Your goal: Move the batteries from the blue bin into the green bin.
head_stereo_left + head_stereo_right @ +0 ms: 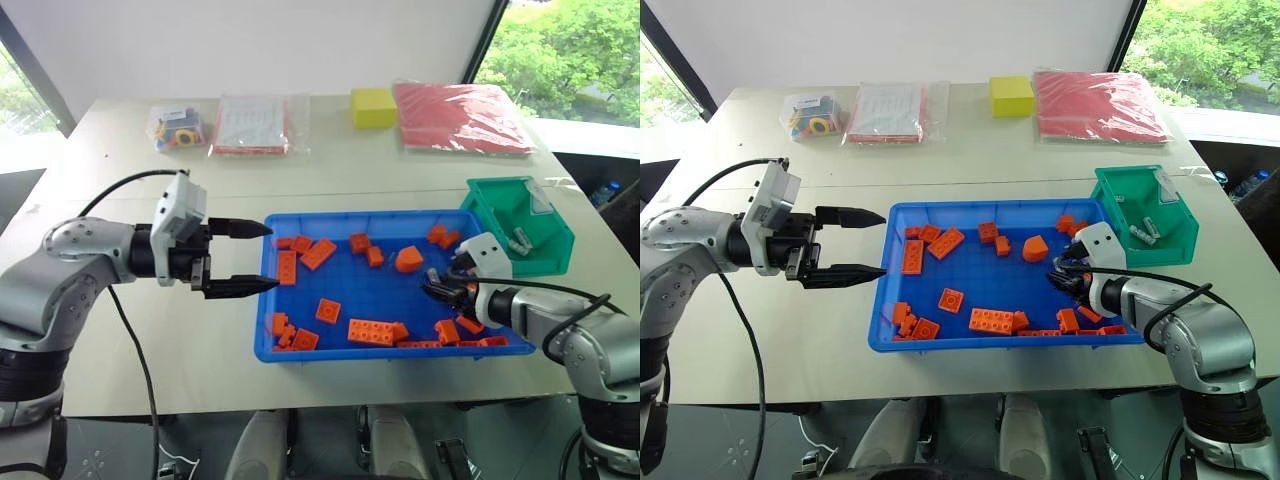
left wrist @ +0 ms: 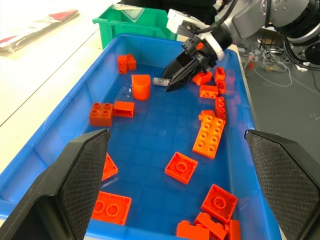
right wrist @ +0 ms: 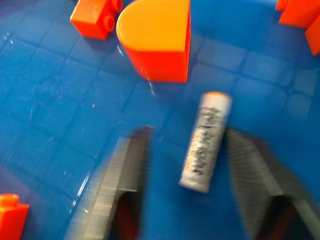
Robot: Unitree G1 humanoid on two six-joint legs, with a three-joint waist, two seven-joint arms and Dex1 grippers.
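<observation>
The blue bin (image 1: 262, 300) sits mid-table, the green bin (image 1: 548, 245) at its two o'clock. The left gripper (image 1: 272, 257) hangs level at nine o'clock, spread wide. The right gripper (image 1: 430, 288) dips at three o'clock around a battery (image 3: 206, 142); I cannot tell whether it grips.

No text can be read — the battery (image 3: 206, 142) print is only a blur.

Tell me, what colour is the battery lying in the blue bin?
The battery is silver-grey with dark speckly print and an orange end, clearest in the right wrist view.
</observation>
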